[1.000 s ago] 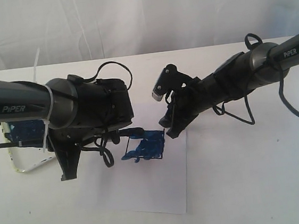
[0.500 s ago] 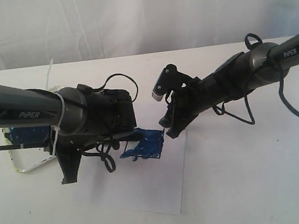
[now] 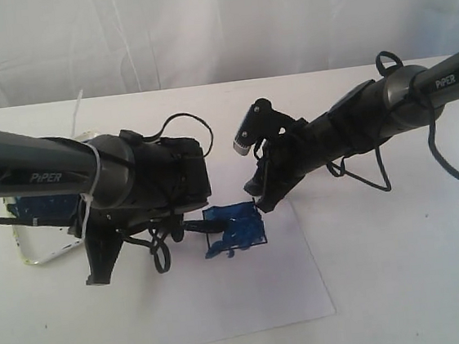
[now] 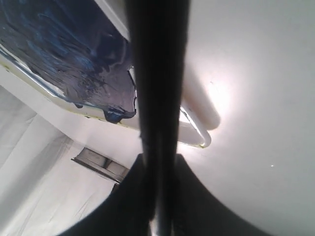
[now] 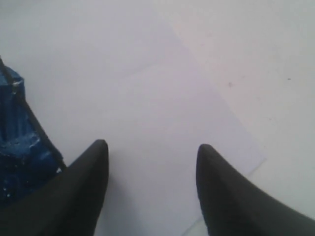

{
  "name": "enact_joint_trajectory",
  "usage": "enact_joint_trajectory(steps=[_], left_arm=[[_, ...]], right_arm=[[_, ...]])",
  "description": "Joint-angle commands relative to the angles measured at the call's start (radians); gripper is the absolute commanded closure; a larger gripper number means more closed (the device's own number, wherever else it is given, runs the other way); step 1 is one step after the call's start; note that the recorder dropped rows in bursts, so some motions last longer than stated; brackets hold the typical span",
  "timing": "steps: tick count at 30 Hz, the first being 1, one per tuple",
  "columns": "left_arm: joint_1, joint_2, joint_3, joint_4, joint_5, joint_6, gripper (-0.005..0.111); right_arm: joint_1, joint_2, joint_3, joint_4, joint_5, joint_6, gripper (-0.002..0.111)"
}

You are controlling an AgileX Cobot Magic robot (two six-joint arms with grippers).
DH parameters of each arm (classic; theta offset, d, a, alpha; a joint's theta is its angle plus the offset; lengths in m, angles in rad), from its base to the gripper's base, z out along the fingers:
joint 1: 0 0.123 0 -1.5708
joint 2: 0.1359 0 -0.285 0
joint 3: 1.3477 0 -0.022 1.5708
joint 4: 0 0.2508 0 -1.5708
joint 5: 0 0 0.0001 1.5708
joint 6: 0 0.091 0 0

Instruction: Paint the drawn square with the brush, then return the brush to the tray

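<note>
The drawn square (image 3: 237, 225) on the white paper sheet (image 3: 250, 289) is smeared with blue paint; its edge shows in the right wrist view (image 5: 19, 152). My left gripper (image 3: 101, 243) (image 4: 158, 164) is shut on the brush (image 3: 21, 219) (image 4: 157, 73). The dark handle sticks out leftward over the tray (image 3: 37, 256), and its other end reaches the square's left edge. The tray's pale rim (image 4: 194, 136) holds dark blue paint. My right gripper (image 3: 263, 197) (image 5: 150, 157) stands open over bare paper at the square's upper right corner.
Both dark arms reach in from the sides over a white table (image 3: 412, 268). Loose cables (image 3: 165, 248) hang under the left wrist, near the paper. A white curtain (image 3: 214, 26) closes the back. The paper's edge (image 5: 246, 142) lies just beyond the right fingers.
The paper sheet has swung round, its near corner going right, and the blue square has shifted slightly right and down. The left wrist has dropped a little. The right arm holds still.
</note>
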Motion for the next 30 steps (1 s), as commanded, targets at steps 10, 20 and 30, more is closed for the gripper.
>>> enact_joint_trajectory(steps=[10, 20, 30], left_arm=[[-0.075, -0.007, 0.003, 0.004, 0.100, 0.038, 0.107], [-0.117, -0.048, 0.003, 0.006, 0.100, 0.056, 0.107], [-0.113, -0.062, 0.003, 0.026, 0.100, 0.021, 0.107]], right_arm=[[-0.001, 0.015, 0.015, -0.036, -0.028, -0.016, 0.057], [-0.001, 0.015, 0.015, -0.036, -0.028, -0.016, 0.057], [-0.001, 0.015, 0.015, -0.036, -0.034, -0.016, 0.057]])
